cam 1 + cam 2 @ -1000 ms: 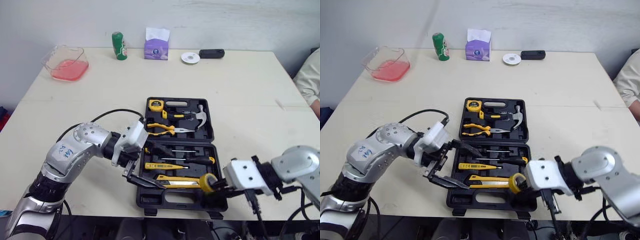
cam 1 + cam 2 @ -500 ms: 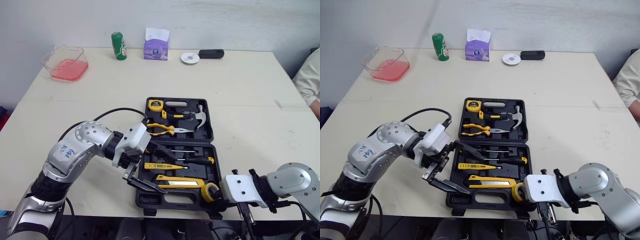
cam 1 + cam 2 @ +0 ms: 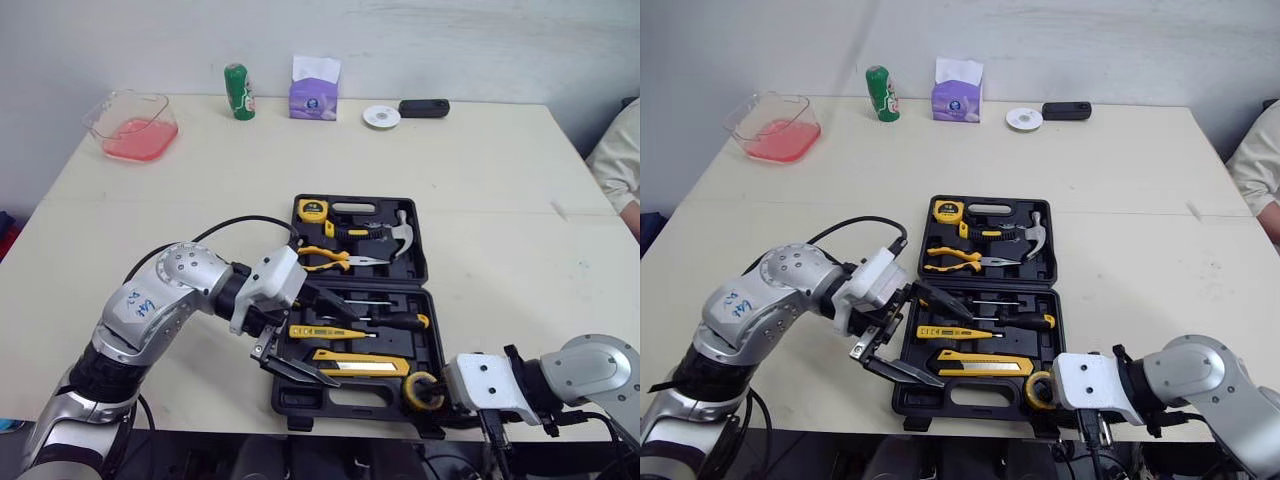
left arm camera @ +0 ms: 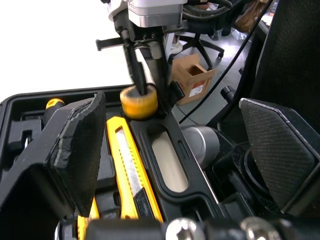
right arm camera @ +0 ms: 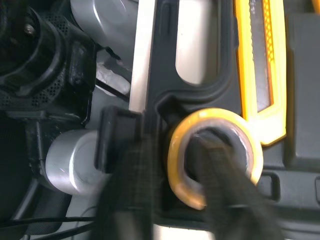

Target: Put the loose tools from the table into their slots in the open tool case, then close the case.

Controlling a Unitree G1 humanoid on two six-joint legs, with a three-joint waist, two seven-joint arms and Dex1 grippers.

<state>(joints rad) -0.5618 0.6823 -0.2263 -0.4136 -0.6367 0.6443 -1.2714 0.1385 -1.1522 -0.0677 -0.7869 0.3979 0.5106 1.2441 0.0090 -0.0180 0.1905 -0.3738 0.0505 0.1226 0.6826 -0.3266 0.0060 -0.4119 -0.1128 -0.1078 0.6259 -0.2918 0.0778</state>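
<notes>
Pulling the right gripper (image 3: 430,392) nearer, we're letting go of the yellow tape roll (image 4: 137,106) at the black plastic tool case's (image 3: 290,400) near-right corner, not yet seated. Left gripper (image 3: 342,346) is hovering wide open.

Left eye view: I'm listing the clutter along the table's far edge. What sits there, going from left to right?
container → bottle → tissue box → disc → black device
</notes>
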